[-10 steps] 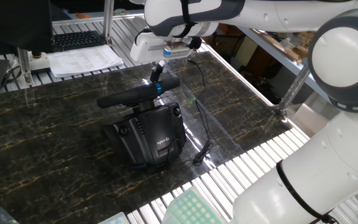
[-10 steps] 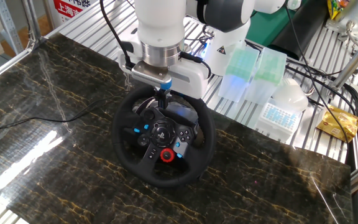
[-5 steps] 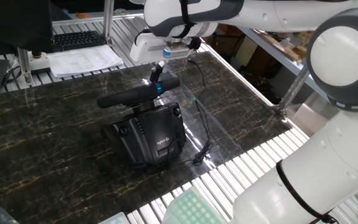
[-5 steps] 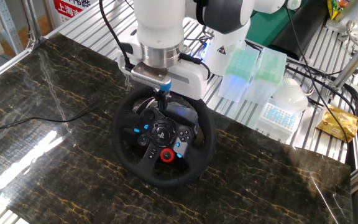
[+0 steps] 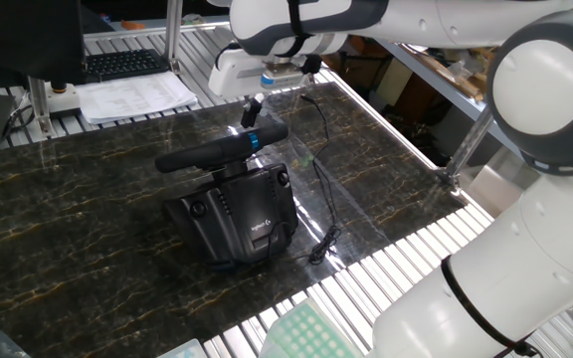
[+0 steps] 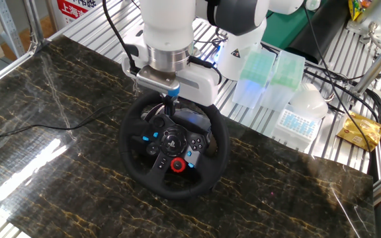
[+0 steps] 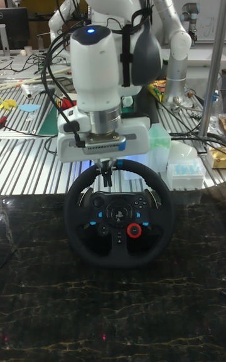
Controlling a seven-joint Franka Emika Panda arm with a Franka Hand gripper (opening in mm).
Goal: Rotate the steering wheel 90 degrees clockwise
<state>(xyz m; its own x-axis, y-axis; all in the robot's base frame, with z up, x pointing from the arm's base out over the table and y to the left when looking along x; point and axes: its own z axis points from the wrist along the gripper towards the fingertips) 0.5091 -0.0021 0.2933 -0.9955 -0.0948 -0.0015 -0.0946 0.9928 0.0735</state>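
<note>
The black steering wheel (image 5: 207, 154) (image 6: 170, 190) (image 7: 72, 214) stands on its boxy base (image 5: 237, 214) in the middle of the dark marble table. Its blue stripe (image 5: 255, 140) sits at the top of the rim, and the hub's red knob is low and right of centre. My gripper (image 5: 252, 109) (image 6: 170, 98) (image 7: 108, 176) hangs straight down over the rim's top beside the stripe. The fingers are close together with nothing between them. Whether the tips touch the rim is unclear.
A thin black cable (image 5: 321, 189) trails from the base toward the table's right edge. Pipette tip boxes (image 6: 263, 79) stand on the slatted bench behind the wheel. A keyboard and papers (image 5: 132, 94) lie at the far side.
The gripper has moved slightly sideways at the top of the rim. The wheel has not turned.
</note>
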